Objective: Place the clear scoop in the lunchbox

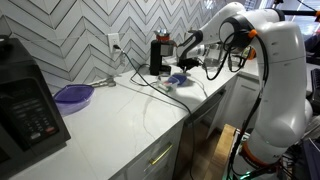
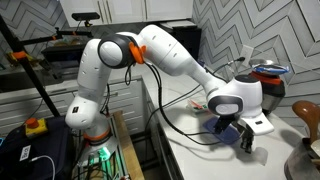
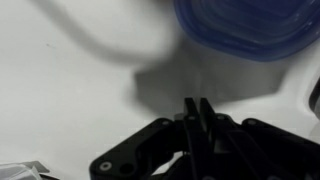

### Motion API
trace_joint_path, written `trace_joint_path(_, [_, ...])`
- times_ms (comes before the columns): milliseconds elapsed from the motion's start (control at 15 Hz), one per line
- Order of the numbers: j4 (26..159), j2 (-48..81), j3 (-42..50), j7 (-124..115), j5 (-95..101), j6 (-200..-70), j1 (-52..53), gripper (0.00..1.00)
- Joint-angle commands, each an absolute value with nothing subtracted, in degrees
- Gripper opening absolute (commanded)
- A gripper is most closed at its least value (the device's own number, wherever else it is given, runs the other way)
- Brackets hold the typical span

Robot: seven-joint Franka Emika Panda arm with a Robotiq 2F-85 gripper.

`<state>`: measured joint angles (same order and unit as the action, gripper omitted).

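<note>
The lunchbox, a small blue translucent container, shows at the top right of the wrist view (image 3: 240,30). It also shows on the white counter in both exterior views (image 1: 176,78) (image 2: 246,141). My gripper (image 3: 198,103) hovers just beside and above it, low over the counter (image 1: 184,68) (image 2: 240,131). Its fingers are pressed together and I see nothing between them. A pale clear object that may be the clear scoop (image 1: 104,83) lies close to the gripper, near the lunchbox.
A black appliance (image 1: 160,52) and cables stand behind the lunchbox by the tiled wall. A dark microwave (image 1: 25,100) sits at the near end of the counter. A red-rimmed pot (image 2: 268,72) stands beyond the gripper.
</note>
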<state>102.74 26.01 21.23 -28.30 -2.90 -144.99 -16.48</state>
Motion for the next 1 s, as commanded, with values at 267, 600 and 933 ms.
trace_joint_path(267, [109.62,11.32,23.5,-17.87,-2.69,-132.03,-19.72,0.02])
trace_joint_path(600, [118.5,-3.55,23.24,-4.56,-1.12,-121.0,-20.17,0.02])
trace_joint_path(933, [121.6,-13.74,19.69,3.62,-2.55,-108.98,-17.79,0.02])
